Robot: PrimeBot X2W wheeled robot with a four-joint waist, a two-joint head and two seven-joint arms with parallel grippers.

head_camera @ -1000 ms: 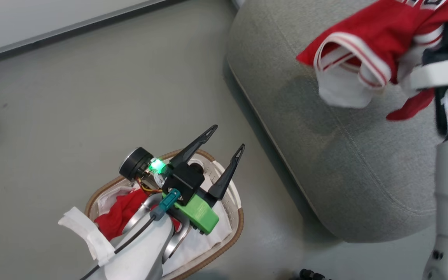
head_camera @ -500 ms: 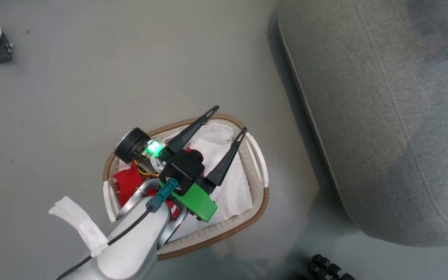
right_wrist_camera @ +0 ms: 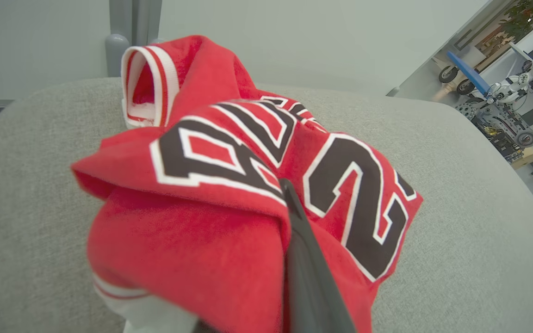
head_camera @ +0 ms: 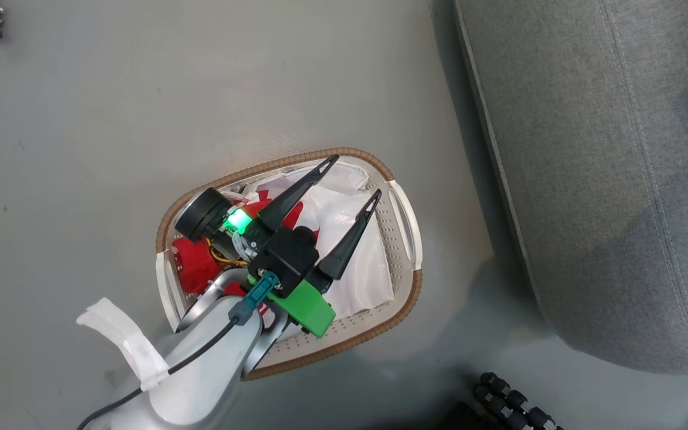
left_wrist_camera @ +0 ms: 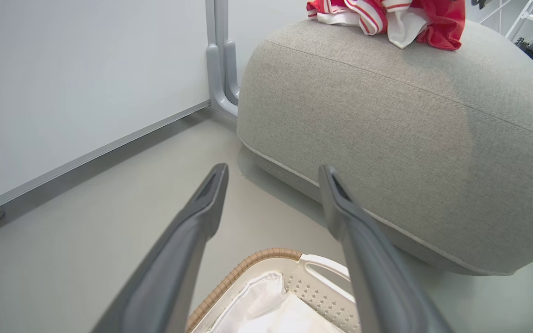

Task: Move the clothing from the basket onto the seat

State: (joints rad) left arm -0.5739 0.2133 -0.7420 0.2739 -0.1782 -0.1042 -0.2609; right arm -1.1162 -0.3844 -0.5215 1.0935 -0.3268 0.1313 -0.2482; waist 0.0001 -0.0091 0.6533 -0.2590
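red jersey [right_wrist_camera: 201,259] with black-and-white lettering, grey woven seat [head_camera: 589,179], cream brown-rimmed basket [head_camera: 350,337], sheet [head_camera: 368,269] apparently white

A robotics lab: wheeled machines [right_wrist_camera: 509,92] parked past white partition panels [left_wrist_camera: 86,69].

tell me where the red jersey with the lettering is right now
In the right wrist view the jersey lies bunched on top of the grey seat; in the left wrist view it is at the top edge, apart from the basket.
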